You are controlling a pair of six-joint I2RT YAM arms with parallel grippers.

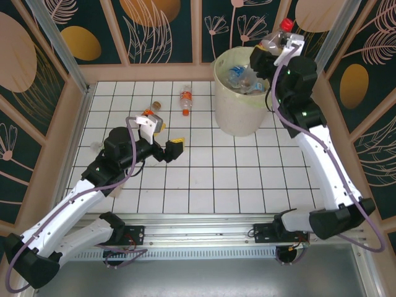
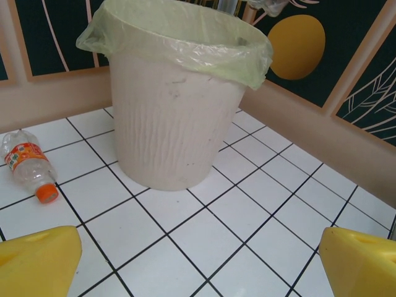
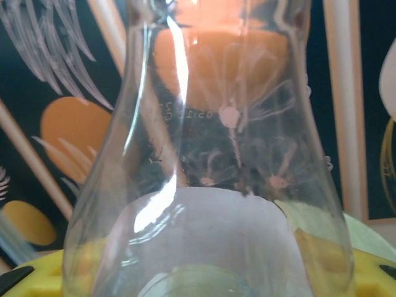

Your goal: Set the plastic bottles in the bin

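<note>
Right gripper [image 1: 279,44] holds a red-capped bottle [image 1: 276,38] over the bin [image 1: 238,120].
I see its jaws partly closed around the clear bottle, above the bin's far rim; other bottles [image 1: 244,77] lie inside. My left gripper [image 2: 198,266] gapes wide, empty, high over the tiles [image 1: 247,173], facing the bin. An orange-capped bottle [image 1: 185,101] lies left of the bin.

Left hand [image 1: 173,150] well above the table, wide open; right hand [image 1: 280,47] raised, clamped on bottle [image 1: 273,41].
</note>
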